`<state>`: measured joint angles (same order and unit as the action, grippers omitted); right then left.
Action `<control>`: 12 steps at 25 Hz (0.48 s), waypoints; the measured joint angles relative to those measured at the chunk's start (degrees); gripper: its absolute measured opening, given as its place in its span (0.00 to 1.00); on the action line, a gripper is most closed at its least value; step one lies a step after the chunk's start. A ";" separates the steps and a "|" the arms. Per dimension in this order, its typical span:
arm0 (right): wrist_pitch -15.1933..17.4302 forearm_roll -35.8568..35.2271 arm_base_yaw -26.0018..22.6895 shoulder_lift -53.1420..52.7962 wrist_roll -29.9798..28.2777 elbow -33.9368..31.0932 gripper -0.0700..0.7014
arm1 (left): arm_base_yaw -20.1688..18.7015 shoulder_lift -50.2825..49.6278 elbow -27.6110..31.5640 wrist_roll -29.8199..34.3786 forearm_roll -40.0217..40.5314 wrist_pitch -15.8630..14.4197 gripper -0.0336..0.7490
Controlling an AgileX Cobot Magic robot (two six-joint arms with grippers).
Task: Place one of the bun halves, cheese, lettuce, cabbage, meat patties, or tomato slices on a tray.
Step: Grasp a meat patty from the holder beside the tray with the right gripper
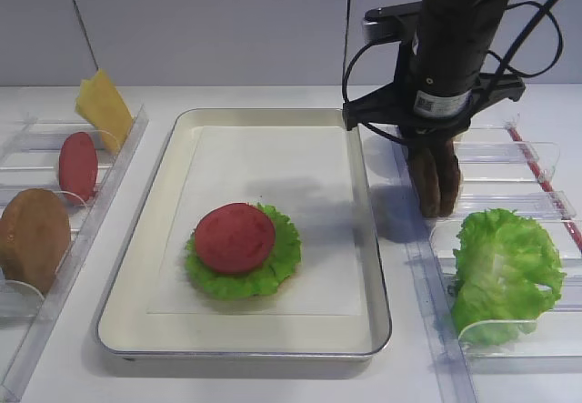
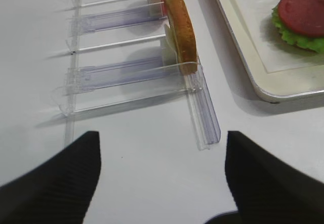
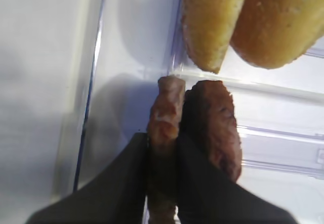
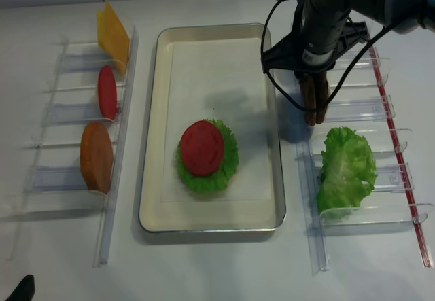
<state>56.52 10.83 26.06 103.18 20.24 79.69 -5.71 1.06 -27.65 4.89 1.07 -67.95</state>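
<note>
Two dark brown meat patties [image 1: 437, 187] stand on edge in the clear rack right of the tray. My right gripper [image 3: 163, 150] reaches down onto them and is shut on the left patty [image 3: 167, 107]; the other patty [image 3: 215, 128] leans against the outside of its right finger. On the cream tray [image 1: 378, 266] a tomato slice [image 1: 235, 237] lies on lettuce [image 1: 277, 271]. My left gripper [image 2: 162, 155] hangs open over bare table, holding nothing. Two bun halves [image 3: 243, 16] sit in the slot beyond the patties.
The left rack [image 1: 109, 180] holds a cheese slice [image 1: 102, 107], a tomato slice [image 1: 78, 165] and a bun half [image 1: 33, 237]. A lettuce leaf [image 1: 505, 271] fills the near slot of the right rack [image 1: 418, 266]. Both racks flank the tray closely.
</note>
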 joint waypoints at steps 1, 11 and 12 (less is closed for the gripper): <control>0.00 0.00 0.00 0.00 0.00 0.00 0.28 | 0.00 0.00 0.00 0.00 0.00 0.00 0.66; -0.49 -7.76 1.68 -11.38 -4.04 -0.28 0.28 | 0.00 0.00 0.00 0.00 0.00 0.00 0.66; -1.40 -8.02 2.23 -12.59 -4.19 -1.23 0.28 | 0.00 0.00 0.00 0.00 0.00 0.00 0.66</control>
<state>55.11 2.81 28.29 90.58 16.05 78.46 -5.71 1.06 -27.65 4.89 1.07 -67.95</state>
